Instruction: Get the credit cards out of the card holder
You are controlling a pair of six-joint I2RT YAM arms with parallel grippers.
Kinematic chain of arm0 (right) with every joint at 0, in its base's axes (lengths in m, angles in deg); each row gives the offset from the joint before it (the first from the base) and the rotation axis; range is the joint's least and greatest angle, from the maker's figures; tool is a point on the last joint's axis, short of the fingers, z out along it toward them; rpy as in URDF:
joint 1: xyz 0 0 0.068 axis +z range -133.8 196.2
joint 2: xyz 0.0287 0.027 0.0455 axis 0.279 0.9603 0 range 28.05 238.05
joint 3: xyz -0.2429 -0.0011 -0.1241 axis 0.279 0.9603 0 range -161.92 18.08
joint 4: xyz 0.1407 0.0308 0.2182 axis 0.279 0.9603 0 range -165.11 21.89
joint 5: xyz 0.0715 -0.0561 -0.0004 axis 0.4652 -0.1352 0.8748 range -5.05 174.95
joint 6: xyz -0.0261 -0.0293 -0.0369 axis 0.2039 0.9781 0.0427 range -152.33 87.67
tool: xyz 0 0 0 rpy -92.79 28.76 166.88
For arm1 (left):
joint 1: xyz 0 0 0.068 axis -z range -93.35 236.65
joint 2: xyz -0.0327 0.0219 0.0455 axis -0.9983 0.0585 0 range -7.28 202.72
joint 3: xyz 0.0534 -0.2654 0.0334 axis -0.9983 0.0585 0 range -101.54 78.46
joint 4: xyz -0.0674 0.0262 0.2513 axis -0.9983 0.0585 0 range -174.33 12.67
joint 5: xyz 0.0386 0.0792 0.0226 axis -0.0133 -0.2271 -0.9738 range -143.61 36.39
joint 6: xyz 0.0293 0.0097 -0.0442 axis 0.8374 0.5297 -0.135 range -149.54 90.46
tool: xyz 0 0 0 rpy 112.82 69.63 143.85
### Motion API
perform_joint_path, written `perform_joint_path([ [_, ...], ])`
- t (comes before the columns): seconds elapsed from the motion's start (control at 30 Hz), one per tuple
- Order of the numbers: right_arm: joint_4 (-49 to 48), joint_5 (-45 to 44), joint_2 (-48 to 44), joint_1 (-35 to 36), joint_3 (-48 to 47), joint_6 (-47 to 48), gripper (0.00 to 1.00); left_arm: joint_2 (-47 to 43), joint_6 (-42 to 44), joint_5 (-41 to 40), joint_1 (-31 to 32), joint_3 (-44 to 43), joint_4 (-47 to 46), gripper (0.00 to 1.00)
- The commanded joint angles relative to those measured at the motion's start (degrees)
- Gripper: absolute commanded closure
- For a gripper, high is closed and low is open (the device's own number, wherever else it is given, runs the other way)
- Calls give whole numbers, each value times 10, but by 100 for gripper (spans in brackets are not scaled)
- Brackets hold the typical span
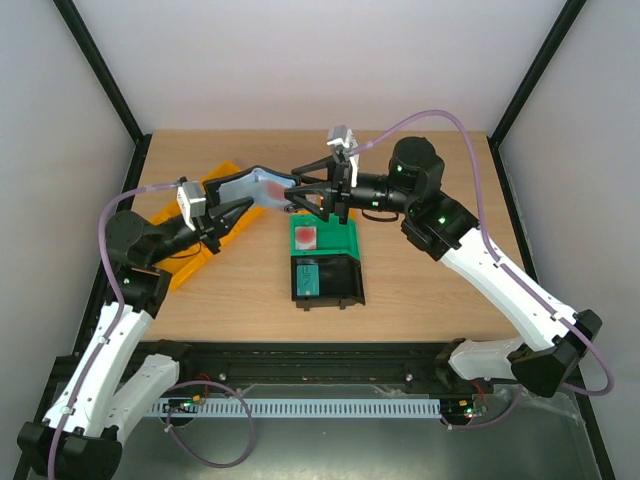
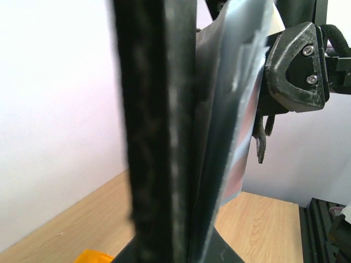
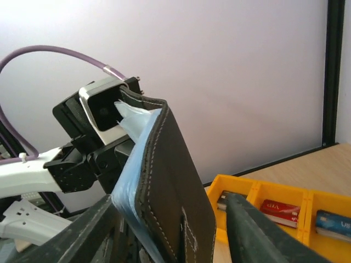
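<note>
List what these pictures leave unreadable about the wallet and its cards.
Left wrist view: the flat black bifold wallet is edge-on and blurred, too close to the camera.
Right wrist view: the wallet's outer cover faces the camera, hiding its pockets.
Top view: the small red plastic card is a smear; count unclear.

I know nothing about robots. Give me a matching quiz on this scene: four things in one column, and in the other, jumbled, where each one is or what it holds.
Things:
1. wallet
2. orange tray
3. green bin
4. black bin

Descriptions:
A. holds a teal card
B. gripped in mid-air by the left tool
C. holds a pale card with a red spot
D. lies on the table's left side

Pairs: 1-B, 2-D, 3-C, 4-A
</note>
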Motion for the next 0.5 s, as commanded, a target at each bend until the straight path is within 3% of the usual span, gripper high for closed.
perform_joint_path([
  [0.0,-38,23,-4,3,11,-36,52,-9,-15,14,-3,-2,-40,98],
  [0.13,-57,15,0,3,9,-53,61,-12,-11,12,-3,-4,-35,98],
  [0.17,-59,12,2,3,8,-55,67,-12,-12,13,-3,-4,-36,98],
  [0.27,-38,2,6,3,0,-46,96,-10,-27,16,-4,-3,-49,98],
  [0.37,-25,-12,4,1,-1,-44,98,-12,-57,-23,-8,7,-56,98],
  [0.4,-17,-30,4,1,-3,-45,98,-14,-68,-60,-9,11,-53,93],
  [0.47,11,-69,7,-1,-10,-46,98,-16,-90,-186,-13,19,-13,59],
])
